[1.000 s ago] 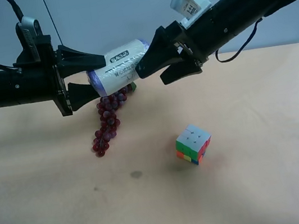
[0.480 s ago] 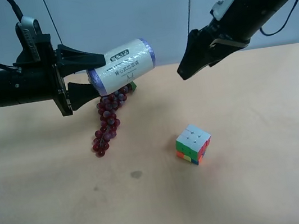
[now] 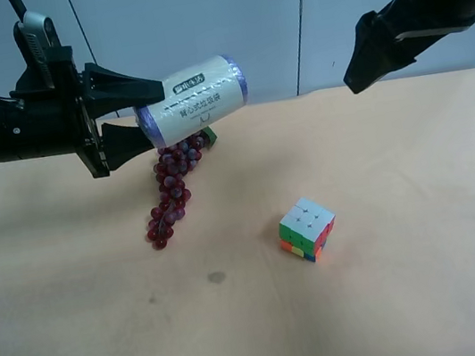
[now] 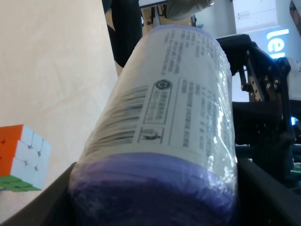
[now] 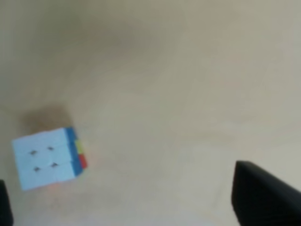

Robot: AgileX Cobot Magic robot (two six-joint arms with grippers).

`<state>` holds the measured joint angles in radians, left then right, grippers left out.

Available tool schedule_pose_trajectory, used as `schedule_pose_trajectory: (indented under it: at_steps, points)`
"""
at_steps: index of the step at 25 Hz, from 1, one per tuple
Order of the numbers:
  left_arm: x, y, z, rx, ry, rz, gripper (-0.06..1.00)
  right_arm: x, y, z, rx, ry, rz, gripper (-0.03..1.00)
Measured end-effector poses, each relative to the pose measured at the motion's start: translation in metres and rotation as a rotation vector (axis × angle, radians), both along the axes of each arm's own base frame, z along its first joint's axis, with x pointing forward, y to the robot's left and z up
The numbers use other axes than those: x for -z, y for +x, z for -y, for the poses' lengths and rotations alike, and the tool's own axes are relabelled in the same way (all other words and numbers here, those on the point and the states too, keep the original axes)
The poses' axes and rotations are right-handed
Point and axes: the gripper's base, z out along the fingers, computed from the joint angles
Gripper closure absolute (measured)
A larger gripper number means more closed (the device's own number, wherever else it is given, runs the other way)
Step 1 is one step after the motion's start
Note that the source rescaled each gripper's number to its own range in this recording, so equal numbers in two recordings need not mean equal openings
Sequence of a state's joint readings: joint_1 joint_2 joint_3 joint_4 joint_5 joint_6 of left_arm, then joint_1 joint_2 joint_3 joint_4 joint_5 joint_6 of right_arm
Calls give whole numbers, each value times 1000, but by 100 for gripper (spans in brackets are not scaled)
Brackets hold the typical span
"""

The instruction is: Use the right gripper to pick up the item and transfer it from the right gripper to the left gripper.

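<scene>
The item, a cream-white can (image 3: 196, 101) with purple ends, lies sideways in the air, held by one end. The left gripper (image 3: 148, 113), on the arm with the grey camera module at the exterior high view's left, is shut on it. The can fills the left wrist view (image 4: 174, 117), its purple end nearest the camera. The right gripper (image 3: 363, 68), on the arm at the exterior high view's right, is up high and well apart from the can. In the right wrist view its fingers (image 5: 263, 200) stand wide apart and empty above the table.
A bunch of purple grapes (image 3: 170, 190) lies on the tan table (image 3: 416, 276) below the can. A multicoloured cube (image 3: 307, 228) sits near the table's middle, also in the right wrist view (image 5: 47, 157) and the left wrist view (image 4: 23, 157).
The right gripper has let go of the can and drawn back up and to the exterior high view's right. The left gripper keeps the can and has lifted it slightly.
</scene>
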<state>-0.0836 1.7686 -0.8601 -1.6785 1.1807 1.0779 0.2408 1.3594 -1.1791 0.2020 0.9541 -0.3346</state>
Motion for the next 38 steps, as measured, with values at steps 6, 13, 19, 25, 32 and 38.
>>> schedule_pose_trajectory:
  at_steps: [6,13,19,25,32,38]
  points:
    - [0,-1,0,9,8,5,93,20,-37,14,62,-33,-18,25]
    - [2,-3,0,31,30,11,93,23,-101,32,125,19,95,25]
    - [2,-3,0,37,36,22,93,25,-151,49,204,38,182,14]
    - [2,-3,0,38,37,25,93,43,-190,61,238,21,172,9]
    - [2,-3,0,38,37,25,93,48,-219,68,245,50,223,9]
    - [2,-3,0,38,37,26,93,55,-229,71,245,61,252,12]
